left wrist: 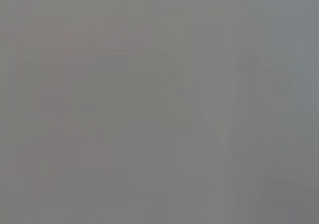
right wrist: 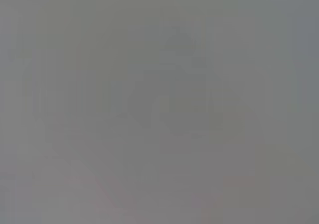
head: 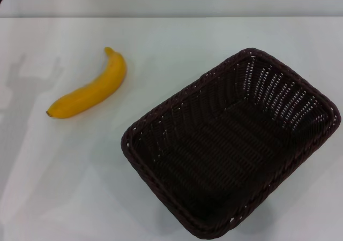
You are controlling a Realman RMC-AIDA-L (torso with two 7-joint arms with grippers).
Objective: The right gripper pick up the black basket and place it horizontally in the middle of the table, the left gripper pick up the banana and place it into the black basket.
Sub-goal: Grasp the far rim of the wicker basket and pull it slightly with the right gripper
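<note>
The black basket [head: 230,144] stands empty on the white table [head: 69,177], right of the middle, turned at a slant with one corner toward the front. The banana [head: 88,90] lies on the table to the basket's left, apart from it, its dark tip pointing front-left. Neither gripper shows in the head view. Both wrist views show only a plain grey blur with nothing to make out.
The table's far edge [head: 171,17] runs across the back against a pale wall. Faint shadows fall on the table at the far left [head: 21,80].
</note>
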